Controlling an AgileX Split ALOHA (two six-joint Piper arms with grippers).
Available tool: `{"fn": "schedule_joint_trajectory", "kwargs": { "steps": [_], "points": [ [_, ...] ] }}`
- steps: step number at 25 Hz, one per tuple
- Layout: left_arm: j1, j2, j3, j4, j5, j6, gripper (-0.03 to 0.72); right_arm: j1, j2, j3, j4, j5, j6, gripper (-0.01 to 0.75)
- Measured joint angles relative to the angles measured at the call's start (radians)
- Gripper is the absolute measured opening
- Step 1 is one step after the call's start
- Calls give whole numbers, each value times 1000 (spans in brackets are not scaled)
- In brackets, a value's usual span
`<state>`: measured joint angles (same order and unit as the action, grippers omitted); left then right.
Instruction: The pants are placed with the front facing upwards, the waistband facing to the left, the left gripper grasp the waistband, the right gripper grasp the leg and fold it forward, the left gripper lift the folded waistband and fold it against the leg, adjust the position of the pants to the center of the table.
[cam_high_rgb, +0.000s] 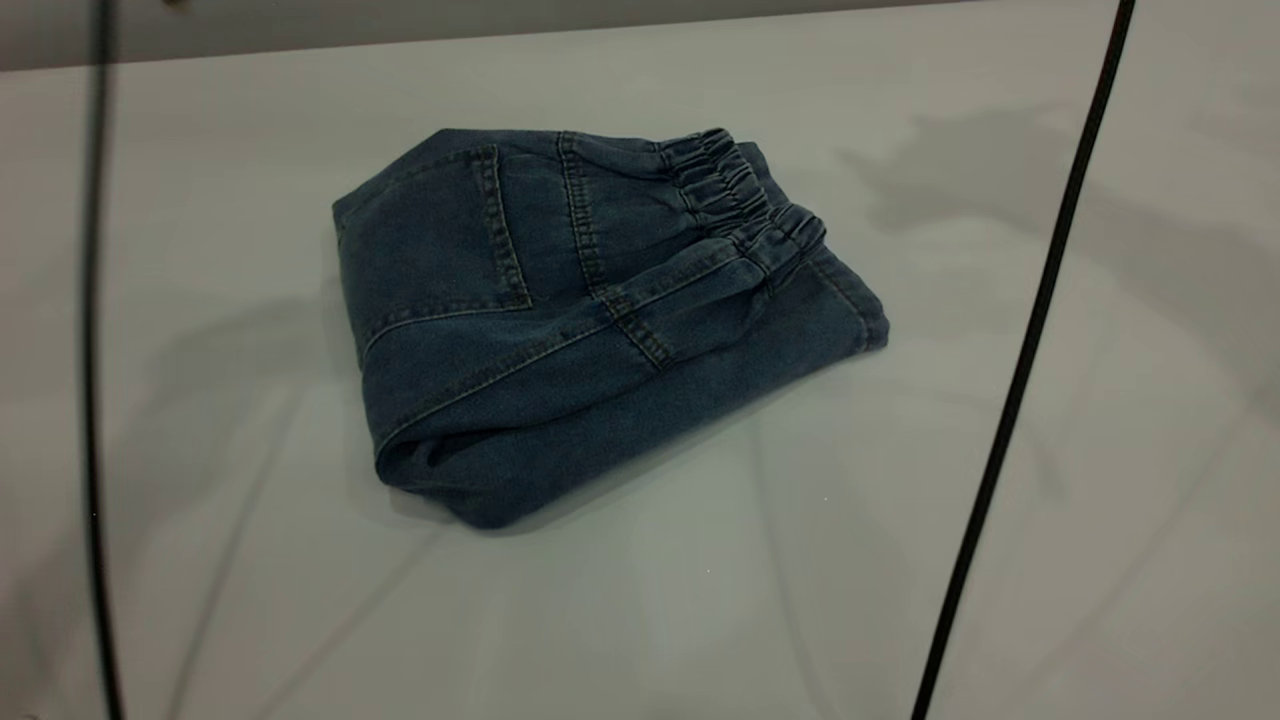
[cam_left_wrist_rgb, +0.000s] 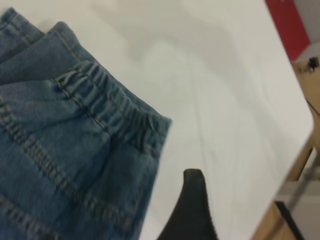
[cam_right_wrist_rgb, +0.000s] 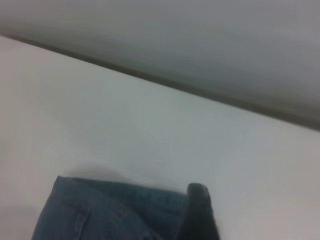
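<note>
Lying folded into a compact bundle, the pants (cam_high_rgb: 560, 330) sit on the table (cam_high_rgb: 1000, 600) a little toward its far edge and roughly midway between its left and right sides in the exterior view. The back face is up: a patch pocket (cam_high_rgb: 440, 235) shows on the left part of the bundle, with stitched seams running across the middle. The waistband (cam_high_rgb: 745, 200) is on top at the bundle's far right corner, gathered and puckered, resting over a lower denim layer whose edge (cam_high_rgb: 850, 300) sticks out just beyond it toward the right edge of the table. The near left corner of the bundle is a rounded fold.

2 thin black cables (cam_high_rgb: 1020, 370) cross the exterior view in front of the table, 1 at each side. Neither arm appears in that view.

Left wrist view: the left gripper (cam_left_wrist_rgb: 192, 210) shows as 1 black fingertip over bare table, just beside the waistband (cam_left_wrist_rgb: 112, 107) corner and apart from it. It holds nothing; how far it is open cannot be told.

Right wrist view: the right gripper (cam_right_wrist_rgb: 200, 212) shows as 1 dark fingertip at the edge of the denim (cam_right_wrist_rgb: 110, 210), with the table's far edge (cam_right_wrist_rgb: 150, 80) beyond. Whether it touches the cloth, and its opening, cannot be told.
</note>
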<state>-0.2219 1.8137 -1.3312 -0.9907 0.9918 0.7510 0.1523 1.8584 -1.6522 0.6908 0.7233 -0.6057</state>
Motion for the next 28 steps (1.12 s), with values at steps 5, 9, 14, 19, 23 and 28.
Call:
{"fn": "schedule_joint_trajectory", "kwargs": {
  "steps": [5, 9, 14, 19, 23, 28],
  "points": [
    [92, -171, 0, 42, 102, 0, 564, 62, 68, 1, 21, 142, 24, 479],
    [166, -312, 0, 36, 44, 0, 564, 170, 138, 1, -16, 179, 1, 479],
    [201, -448, 0, 32, -31, -2, 564, 324, 247, 0, -143, 97, 79, 479],
    [201, -481, 1, 38, -33, -2, 564, 448, 349, 0, -309, 57, 208, 479],
    [201, -476, 2, 55, -32, 2, 564, 508, 405, -1, -412, 16, 214, 479],
    [201, -476, 2, 53, -27, 29, 564, 524, 439, -1, -445, -109, 233, 479]
  ]
}}
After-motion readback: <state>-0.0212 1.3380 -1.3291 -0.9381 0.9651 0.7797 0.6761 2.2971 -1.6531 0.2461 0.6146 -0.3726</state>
